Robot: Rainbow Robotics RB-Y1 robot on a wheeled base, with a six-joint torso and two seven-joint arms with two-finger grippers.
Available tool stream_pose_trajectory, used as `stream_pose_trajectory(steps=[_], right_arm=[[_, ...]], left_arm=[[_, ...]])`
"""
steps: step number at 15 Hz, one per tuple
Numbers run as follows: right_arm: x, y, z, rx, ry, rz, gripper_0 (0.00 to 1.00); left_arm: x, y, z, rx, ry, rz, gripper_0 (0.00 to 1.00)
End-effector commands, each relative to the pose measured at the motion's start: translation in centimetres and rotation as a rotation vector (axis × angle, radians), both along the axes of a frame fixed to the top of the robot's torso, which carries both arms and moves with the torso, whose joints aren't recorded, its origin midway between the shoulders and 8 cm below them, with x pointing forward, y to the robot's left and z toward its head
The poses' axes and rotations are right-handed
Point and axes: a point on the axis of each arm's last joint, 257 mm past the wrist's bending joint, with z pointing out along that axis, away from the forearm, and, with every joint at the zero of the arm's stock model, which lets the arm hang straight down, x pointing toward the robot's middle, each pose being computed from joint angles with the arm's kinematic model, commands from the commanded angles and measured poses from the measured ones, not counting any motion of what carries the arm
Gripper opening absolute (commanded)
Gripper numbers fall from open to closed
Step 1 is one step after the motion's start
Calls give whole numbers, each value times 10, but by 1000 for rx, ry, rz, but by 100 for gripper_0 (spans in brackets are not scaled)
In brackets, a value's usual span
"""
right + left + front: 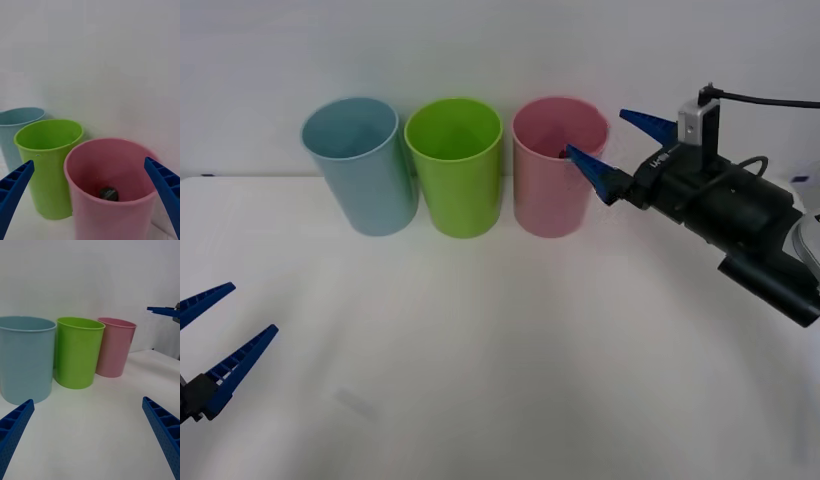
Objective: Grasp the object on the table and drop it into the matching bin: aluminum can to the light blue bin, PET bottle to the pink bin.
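While three bins stand in a row: PET bottle [108,194] inside pink bin [555,190].
Lime green bin [457,175] centre, light blue bin [362,170] leftmost; right gripper [612,148] spread wide, empty, above bottle; left gripper [208,335] open, empty.

The right gripper [608,146] is showing two blue ribbed plastic fingers tapering to points, mounted on a black housing bearing small white lettering. A small silver-grey rectangular block is sitting on top of the housing, with a black cable running from it. The right arm's black cylindrical wrist segment [740,225] is carrying a second looped black cable. The left gripper [220,331] is showing matching blue ribbed fingers [15,425] with a dotted surface texture on their faces.
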Motion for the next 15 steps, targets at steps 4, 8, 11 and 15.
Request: stream_pose_trajectory(steps=[4, 8, 11, 15], right_arm=[[-74, -29, -37, -60, 46, 62, 100], [-121, -57, -74, -141, 79, 84, 100], [-146, -76, -95, -191, 89, 92, 100], [-185, -102, -122, -219, 146, 96, 100]], left_arm=[[0, 0, 0, 0, 0, 0, 100], [0, 0, 0, 0, 0, 0, 100], [0, 0, 0, 0, 0, 0, 100], [0, 0, 0, 0, 0, 0, 100]])
